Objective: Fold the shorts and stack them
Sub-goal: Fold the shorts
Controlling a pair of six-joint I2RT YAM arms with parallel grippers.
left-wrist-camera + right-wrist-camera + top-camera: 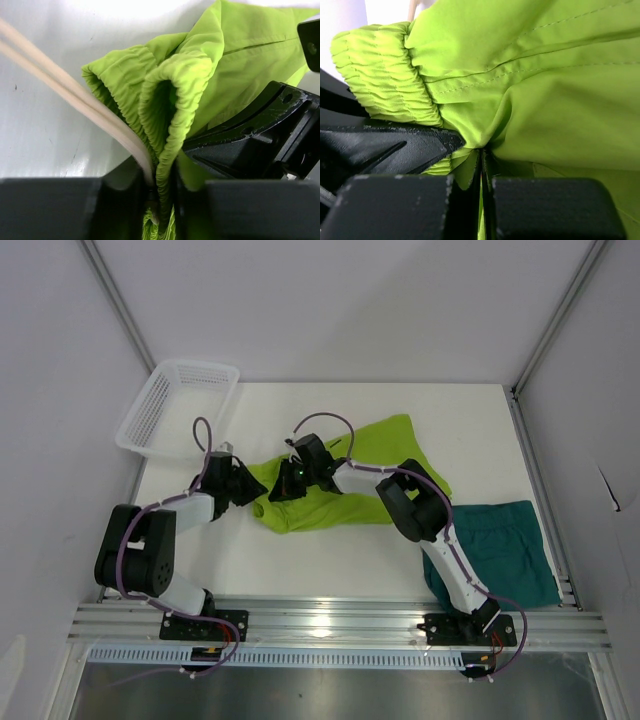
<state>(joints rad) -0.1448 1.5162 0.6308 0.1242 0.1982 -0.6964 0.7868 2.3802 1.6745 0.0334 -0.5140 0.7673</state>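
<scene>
White table (300,570): lime shorts (385,440) being gripped just right of the basket (180,405).
Overhead, teal shorts (505,545) are lying far right of the basket. In the wrist views, the left gripper (162,200) is clamping the waistband (170,100) and the right gripper (482,165) is pinching thin cloth. Best lifting both evenly.

Clock read from the centre of the white table (300,560), twelve away from the arm bases.

- White mesh plastic basket (178,405): 10 o'clock, on the far left corner; blocks you there.
- Bright lime yellow-green fabric shorts (345,480): spread across the centre from 9 to about 3 o'clock, pinched by left gripper (161,200) and right gripper (482,200) standing close together; little room between them.
- Dark teal green fabric shorts (500,550): 4 o'clock, right arm crossing its left edge.
- Your free passage: bare tabletop from 6 to 8 o'clock; far strip at 12.
</scene>
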